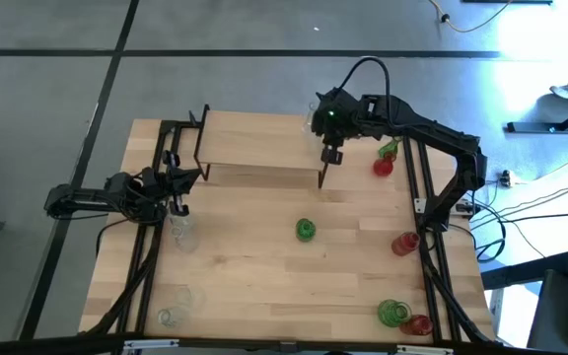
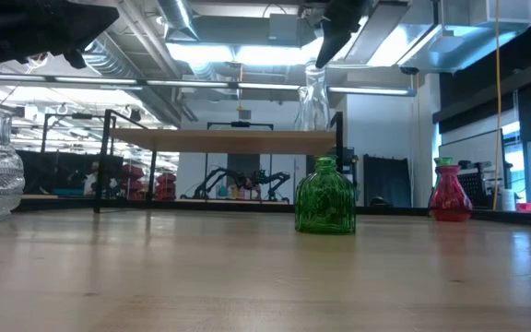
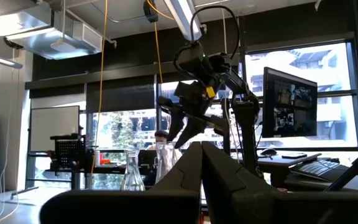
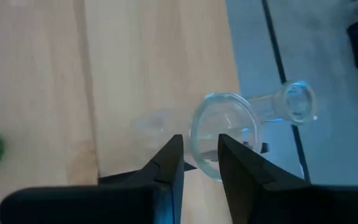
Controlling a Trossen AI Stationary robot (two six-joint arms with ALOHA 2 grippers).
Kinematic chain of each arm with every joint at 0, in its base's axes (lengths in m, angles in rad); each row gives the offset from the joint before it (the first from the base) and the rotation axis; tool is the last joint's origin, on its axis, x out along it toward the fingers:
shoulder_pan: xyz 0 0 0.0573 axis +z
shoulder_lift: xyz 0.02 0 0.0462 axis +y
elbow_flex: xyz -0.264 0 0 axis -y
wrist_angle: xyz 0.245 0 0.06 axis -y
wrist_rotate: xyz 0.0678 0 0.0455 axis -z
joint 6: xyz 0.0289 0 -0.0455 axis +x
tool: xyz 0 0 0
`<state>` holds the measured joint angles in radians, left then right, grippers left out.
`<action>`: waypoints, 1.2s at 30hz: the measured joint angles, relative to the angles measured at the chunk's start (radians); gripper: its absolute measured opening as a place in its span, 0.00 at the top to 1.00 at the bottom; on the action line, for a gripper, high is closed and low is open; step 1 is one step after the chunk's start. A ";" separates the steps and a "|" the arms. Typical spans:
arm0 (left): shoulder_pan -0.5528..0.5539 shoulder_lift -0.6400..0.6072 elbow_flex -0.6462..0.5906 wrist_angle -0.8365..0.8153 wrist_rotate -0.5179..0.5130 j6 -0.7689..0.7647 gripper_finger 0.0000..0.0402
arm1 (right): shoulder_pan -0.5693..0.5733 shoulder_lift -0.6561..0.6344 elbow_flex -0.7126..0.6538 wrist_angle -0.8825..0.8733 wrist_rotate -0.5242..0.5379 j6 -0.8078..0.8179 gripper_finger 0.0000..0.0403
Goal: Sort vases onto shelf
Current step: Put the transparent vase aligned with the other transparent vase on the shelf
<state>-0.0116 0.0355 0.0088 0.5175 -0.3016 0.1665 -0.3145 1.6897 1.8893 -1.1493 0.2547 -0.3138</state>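
Clear bulbous vase [image 4: 224, 134], narrow neck

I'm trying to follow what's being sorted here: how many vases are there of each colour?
Red vases: 3
Green vases: 3
Clear vases: 4, two of them on the shelf; the glass near the table's corner could hide one more
Total: 10

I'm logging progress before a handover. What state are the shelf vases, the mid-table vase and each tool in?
Clear vases: upright on the shelf, at its right end.
Green vase: upright on the table.
Right tool: open, over the clear vases.
Left tool: shut, holding nothing, by the shelf's left end.
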 joint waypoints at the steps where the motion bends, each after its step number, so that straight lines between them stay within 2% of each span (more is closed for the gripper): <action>1: 0.000 0.000 0.000 0.000 0.000 0.000 1.00 | 0.000 0.000 0.000 0.006 0.009 0.000 0.79; 11: 0.000 0.000 0.000 0.000 0.000 -0.001 1.00 | 0.000 0.004 0.000 0.027 0.016 0.003 0.78; 23: 0.000 0.000 0.000 0.000 0.004 -0.003 1.00 | 0.000 0.024 -0.001 0.041 0.024 -0.017 0.56; 36: 0.000 0.000 0.000 0.000 0.004 -0.003 1.00 | 0.000 0.024 -0.001 0.103 0.073 -0.063 0.54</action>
<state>-0.0116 0.0354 0.0087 0.5171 -0.2977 0.1638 -0.3145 1.7142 1.8885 -1.0463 0.3277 -0.3771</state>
